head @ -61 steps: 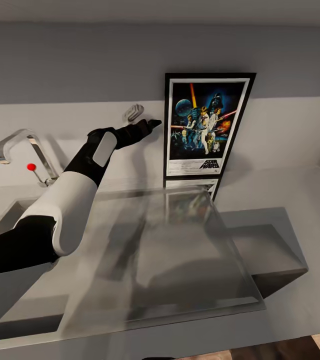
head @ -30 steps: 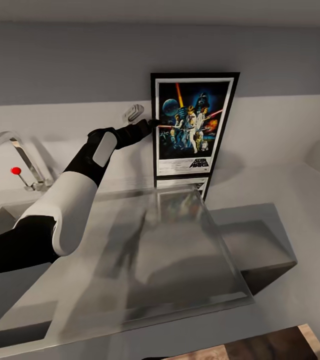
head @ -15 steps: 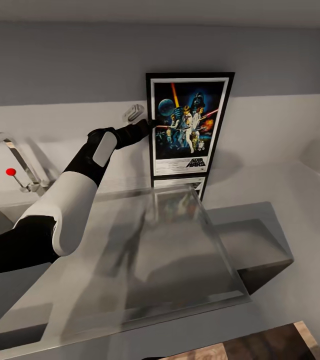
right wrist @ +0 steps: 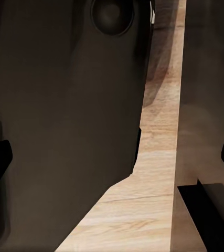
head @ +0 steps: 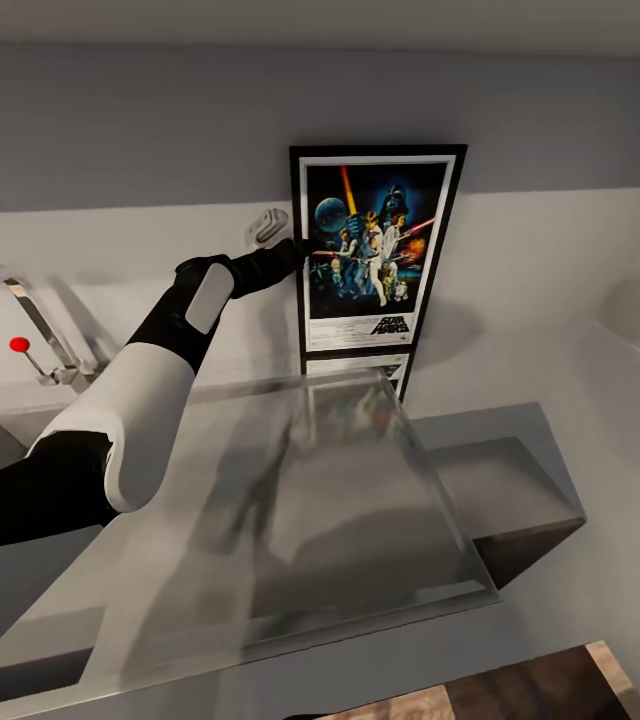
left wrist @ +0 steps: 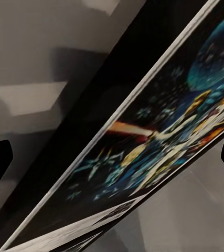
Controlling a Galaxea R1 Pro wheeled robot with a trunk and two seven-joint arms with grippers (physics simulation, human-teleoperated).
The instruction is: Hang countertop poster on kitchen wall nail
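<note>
Now the left gripper [head: 303, 245] has jaws spread apart, the poster [head: 375, 250] frame edge between them; close squarely on the frame, then lift.

Count, head view: you have one poster [head: 376, 250] at upper centre, one tap [head: 35, 325] with one red-knobbed lever [head: 20, 345] at the left edge, one bench [head: 290, 500] across the lower frame, and one arm [head: 150, 370] reaching in from the left.

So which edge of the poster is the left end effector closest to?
The long upright edge nearer the faucet: the left end effector meets the poster there, about halfway up.
</note>
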